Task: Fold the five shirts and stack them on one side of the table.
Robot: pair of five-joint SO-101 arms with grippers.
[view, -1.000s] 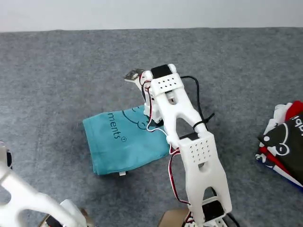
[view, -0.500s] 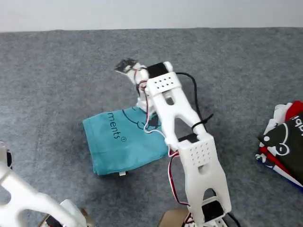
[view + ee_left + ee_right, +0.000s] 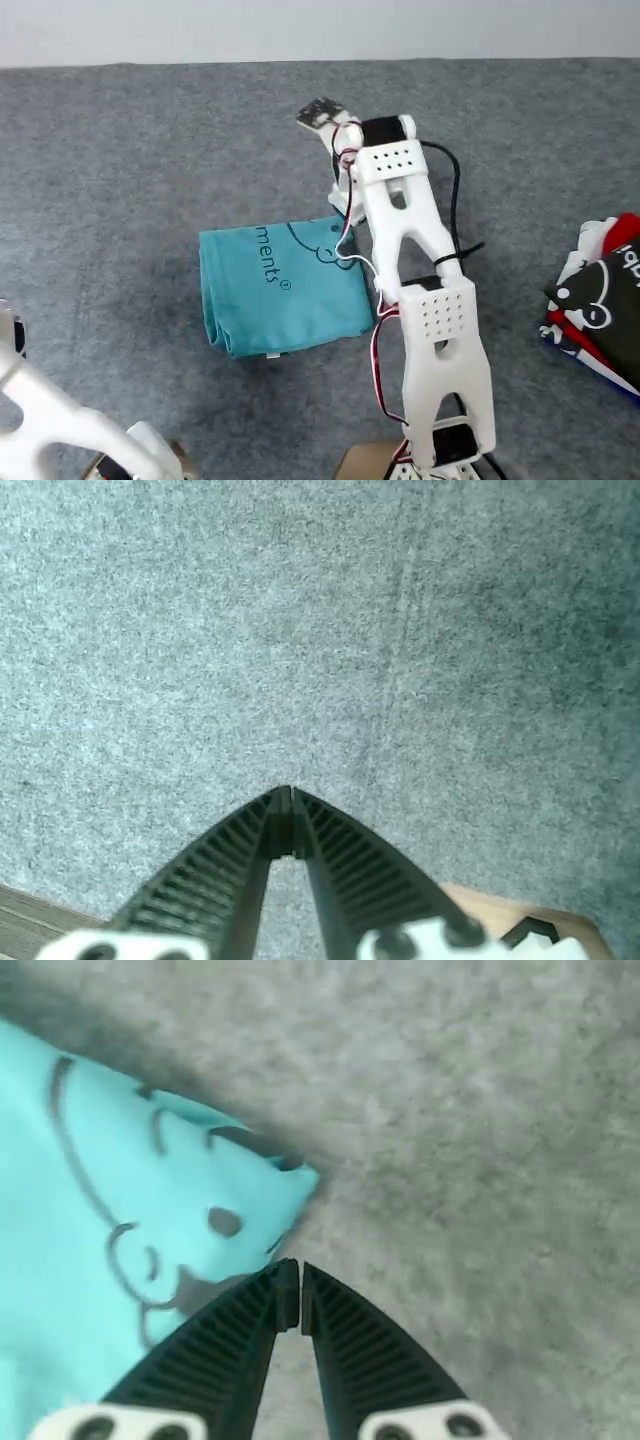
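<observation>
A pile of shirts (image 3: 600,290) sits at the worktop's (image 3: 120,160) right edge, well apart from the folded teal shirt (image 3: 285,290) near the middle. The right arm (image 3: 420,300) stretches over that shirt's right side, with the right pincer (image 3: 290,1285) clenched at its far corner, while the left pincer (image 3: 291,810) is clenched above grey worktop. The worktop runs wide to the teal shirt's left and beyond it.

White wall (image 3: 300,30) bkgd, wood board (image 3: 490,900)

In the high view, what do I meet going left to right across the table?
Left arm → folded teal shirt → right arm → pile of shirts at the right edge.
</observation>
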